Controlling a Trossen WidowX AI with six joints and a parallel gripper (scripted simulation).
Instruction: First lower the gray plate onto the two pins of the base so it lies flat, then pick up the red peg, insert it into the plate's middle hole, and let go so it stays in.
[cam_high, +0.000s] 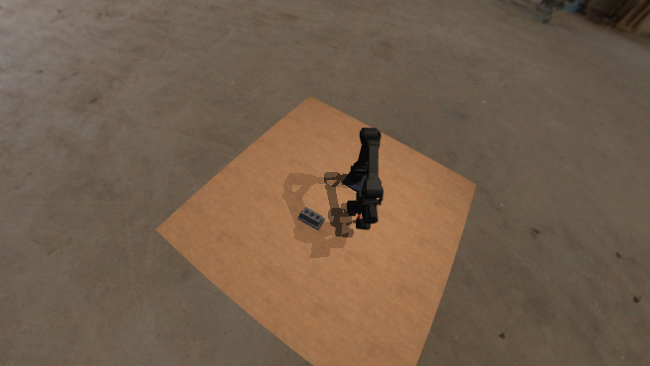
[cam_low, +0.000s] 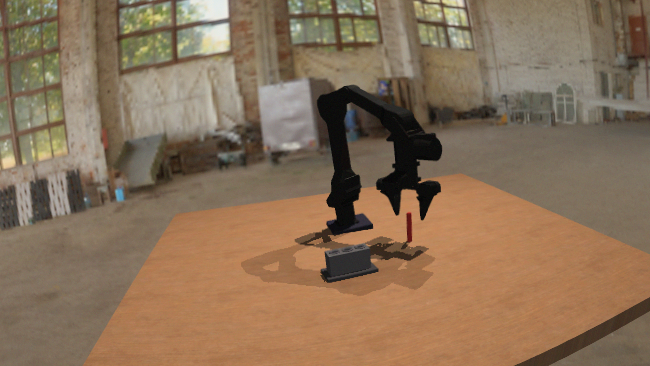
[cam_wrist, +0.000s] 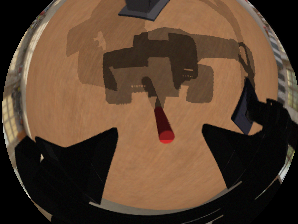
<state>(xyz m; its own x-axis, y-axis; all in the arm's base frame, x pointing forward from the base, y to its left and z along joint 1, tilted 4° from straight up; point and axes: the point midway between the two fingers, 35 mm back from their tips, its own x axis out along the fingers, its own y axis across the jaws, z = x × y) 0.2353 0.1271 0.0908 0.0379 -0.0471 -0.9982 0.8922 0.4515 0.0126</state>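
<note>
Tool (cam_low: 409, 209) spread wide, empty, right above upright red peg (cam_low: 409, 227) mid-worktop (cam_low: 500, 280). Gray plate (cam_low: 347, 250) sits on base (cam_low: 350, 274) nearby, toward the near edge. No readable writing.

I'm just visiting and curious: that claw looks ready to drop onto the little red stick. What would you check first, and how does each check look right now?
1. Gripper open and holding nothing: ok.
2. Red peg standing upright on the table: ok.
3. Peg lined up between the fingers, seen from the wrist: ok.
4. Fingers apart from the peg, above it: ok.
5. Gray plate lying flat on the base: looks ok.
6. Middle hole free: cannot tell.
</note>
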